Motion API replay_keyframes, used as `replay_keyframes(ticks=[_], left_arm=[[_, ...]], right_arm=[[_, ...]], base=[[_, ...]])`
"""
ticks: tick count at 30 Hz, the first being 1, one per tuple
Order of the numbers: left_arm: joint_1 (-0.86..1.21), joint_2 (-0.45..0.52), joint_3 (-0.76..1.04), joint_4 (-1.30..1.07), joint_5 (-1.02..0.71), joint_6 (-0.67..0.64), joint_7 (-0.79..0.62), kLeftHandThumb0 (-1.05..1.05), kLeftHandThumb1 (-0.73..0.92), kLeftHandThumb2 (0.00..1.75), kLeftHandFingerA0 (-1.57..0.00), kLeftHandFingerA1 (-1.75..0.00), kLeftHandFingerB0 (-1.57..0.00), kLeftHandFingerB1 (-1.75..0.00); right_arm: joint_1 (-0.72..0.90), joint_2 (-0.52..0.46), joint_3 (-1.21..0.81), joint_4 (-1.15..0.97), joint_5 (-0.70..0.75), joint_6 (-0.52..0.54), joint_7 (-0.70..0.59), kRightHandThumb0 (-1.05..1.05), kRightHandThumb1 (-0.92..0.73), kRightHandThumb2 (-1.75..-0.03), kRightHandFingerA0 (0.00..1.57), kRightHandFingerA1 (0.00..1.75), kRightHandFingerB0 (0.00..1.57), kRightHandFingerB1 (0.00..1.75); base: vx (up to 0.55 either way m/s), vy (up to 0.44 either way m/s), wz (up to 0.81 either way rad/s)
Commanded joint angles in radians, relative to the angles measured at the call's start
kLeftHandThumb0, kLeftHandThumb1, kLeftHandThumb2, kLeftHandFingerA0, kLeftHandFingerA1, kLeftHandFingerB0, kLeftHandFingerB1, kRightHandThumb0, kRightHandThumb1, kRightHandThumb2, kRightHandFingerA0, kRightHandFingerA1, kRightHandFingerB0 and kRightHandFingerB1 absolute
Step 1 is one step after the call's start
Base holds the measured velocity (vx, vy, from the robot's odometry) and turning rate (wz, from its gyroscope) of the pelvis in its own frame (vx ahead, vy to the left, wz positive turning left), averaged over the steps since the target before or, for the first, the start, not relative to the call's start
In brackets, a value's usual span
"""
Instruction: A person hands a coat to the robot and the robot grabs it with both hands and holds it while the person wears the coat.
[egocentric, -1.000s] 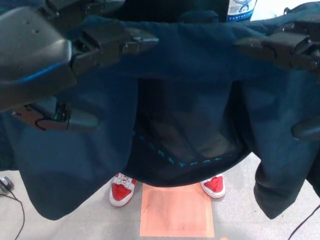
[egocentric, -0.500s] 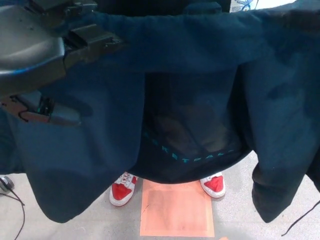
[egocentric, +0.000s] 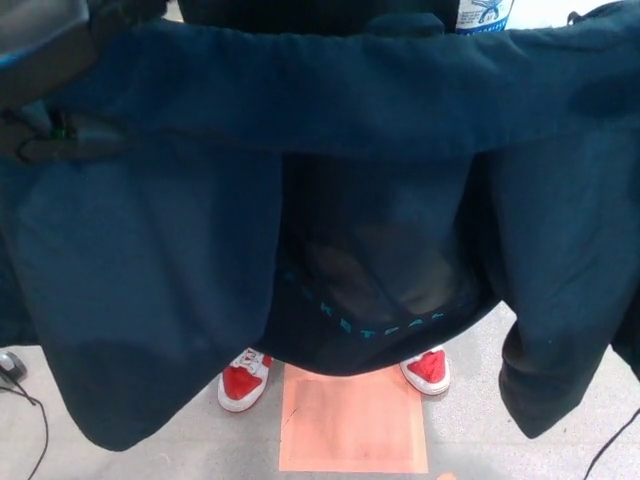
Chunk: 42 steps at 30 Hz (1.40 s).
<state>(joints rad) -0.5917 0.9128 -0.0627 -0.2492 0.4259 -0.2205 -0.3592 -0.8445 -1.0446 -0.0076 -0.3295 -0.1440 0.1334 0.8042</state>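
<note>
The holding step is in hand: the dark navy fabric coat (egocentric: 330, 110) hangs spread rightward from the left hand (egocentric: 50, 130), whose grip cannot be told; next, steady support while the person dresses.

Person (egocentric: 340, 300) mostly behind coat (egocentric: 330, 100)

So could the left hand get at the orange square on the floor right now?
Probably not. The left hand sits high at the coat, apparently gripping its top edge, and the coat hangs between it and the orange square.
</note>
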Motion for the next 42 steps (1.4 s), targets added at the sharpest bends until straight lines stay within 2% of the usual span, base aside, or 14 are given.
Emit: replay_keyframes(ticks=[1,4,5,6,14,15,16,21,23,25,30,37,39,42], left_arm=[[-0.036,-0.016,0.000,0.016,0.046,-0.023,-0.006,-0.38,0.29,0.93,0.00,-0.47,0.00,-0.47],[-0.070,-0.040,-0.030,0.032,0.072,-0.009,-0.023,-0.39,0.29,0.93,0.00,-0.47,0.00,-0.47],[-0.077,-0.045,-0.036,0.039,0.076,-0.011,-0.025,-0.87,0.57,0.87,-0.15,-0.40,-0.11,-0.37],[-0.089,-0.052,-0.049,0.054,0.080,-0.012,-0.034,-0.39,0.28,0.93,0.00,-0.47,0.00,-0.47],[-0.157,-0.082,-0.124,0.103,-0.041,0.143,-0.286,-0.39,0.25,0.91,-0.01,-0.48,0.00,-0.47],[-0.162,-0.085,-0.129,0.109,-0.051,0.159,-0.309,-0.38,0.25,0.91,-0.01,-0.48,0.00,-0.47],[-0.173,-0.087,-0.139,0.119,-0.061,0.182,-0.345,-0.39,0.26,0.92,-0.01,-0.48,0.00,-0.47],[-0.232,-0.090,-0.186,0.189,-0.064,0.256,-0.472,-0.39,0.26,0.92,-0.01,-0.48,0.00,-0.48],[-0.266,-0.090,-0.207,0.236,-0.061,0.291,-0.527,-0.39,0.24,0.91,-0.01,-0.48,0.00,-0.48],[-0.271,-0.085,-0.210,0.247,-0.061,0.296,-0.539,-0.39,0.24,0.91,-0.01,-0.47,0.00,-0.48],[-0.277,-0.066,-0.208,0.284,-0.058,0.294,-0.563,-0.39,0.24,0.90,0.00,-0.47,0.00,-0.48],[-0.273,-0.054,-0.196,0.299,-0.054,0.270,-0.575,-0.39,0.26,0.92,0.00,-0.47,0.00,-0.48],[-0.269,-0.053,-0.194,0.297,-0.047,0.267,-0.573,-0.38,0.27,0.92,-0.01,-0.47,0.00,-0.48],[-0.262,-0.056,-0.187,0.298,-0.045,0.257,-0.568,-0.38,0.27,0.92,-0.01,-0.47,0.00,-0.48]], right_arm=[[-0.046,0.021,0.000,0.018,0.058,0.017,0.047,-0.86,-0.57,-0.95,0.14,0.46,0.00,0.13],[-0.084,0.035,0.073,0.050,0.011,0.029,0.075,-0.87,-0.71,-0.61,0.19,0.33,0.00,0.19],[-0.096,0.034,0.092,0.056,0.002,0.040,0.090,-0.92,-0.61,-0.70,0.14,0.36,0.01,0.13],[-0.117,0.032,0.127,0.069,-0.009,0.058,0.122,-0.83,-0.55,-0.98,0.07,0.44,0.00,0.13],[-0.246,0.073,0.310,0.210,-0.001,0.179,0.317,-0.84,-0.53,-0.92,0.09,0.43,0.01,0.13],[-0.258,0.080,0.324,0.226,0.000,0.207,0.332,-0.85,-0.67,-0.61,0.16,0.33,0.00,0.19],[-0.271,0.089,0.344,0.250,-0.012,0.216,0.345,-0.82,-0.52,-0.89,0.16,0.46,0.01,0.15],[-0.320,0.135,0.424,0.371,-0.043,0.243,0.399,-0.82,-0.64,-0.60,0.21,0.35,0.00,0.18],[-0.341,0.169,0.468,0.443,-0.068,0.217,0.412,-0.79,-0.50,-0.91,0.01,0.29,0.00,0.11],[-0.352,0.181,0.486,0.462,-0.080,0.209,0.415,-0.83,-0.63,-0.60,0.11,0.31,0.00,0.18],[-0.391,0.226,0.567,0.511,-0.155,0.193,0.414,-0.84,-0.50,-0.81,0.12,0.44,0.00,0.10],[-0.396,0.243,0.618,0.570,-0.238,0.144,0.361,-0.83,-0.62,-0.59,0.18,0.34,0.00,0.17],[-0.394,0.247,0.621,0.586,-0.252,0.121,0.350,-0.80,-0.48,-0.87,0.11,0.44,0.00,0.12],[-0.389,0.252,0.624,0.598,-0.285,0.089,0.334,-0.87,-0.59,-0.64,0.19,0.35,0.00,0.16]], base=[[0.00,0.000,0.00],[0.00,0.000,0.00],[0.00,0.000,0.00],[0.00,0.000,0.00],[0.00,0.000,0.00],[0.00,0.000,0.00],[0.00,0.000,0.00],[0.00,0.000,0.00],[0.00,0.000,0.00],[0.00,0.000,0.00],[0.00,0.000,0.00],[0.00,0.000,0.00],[0.00,0.000,0.00],[0.00,0.000,0.00]])
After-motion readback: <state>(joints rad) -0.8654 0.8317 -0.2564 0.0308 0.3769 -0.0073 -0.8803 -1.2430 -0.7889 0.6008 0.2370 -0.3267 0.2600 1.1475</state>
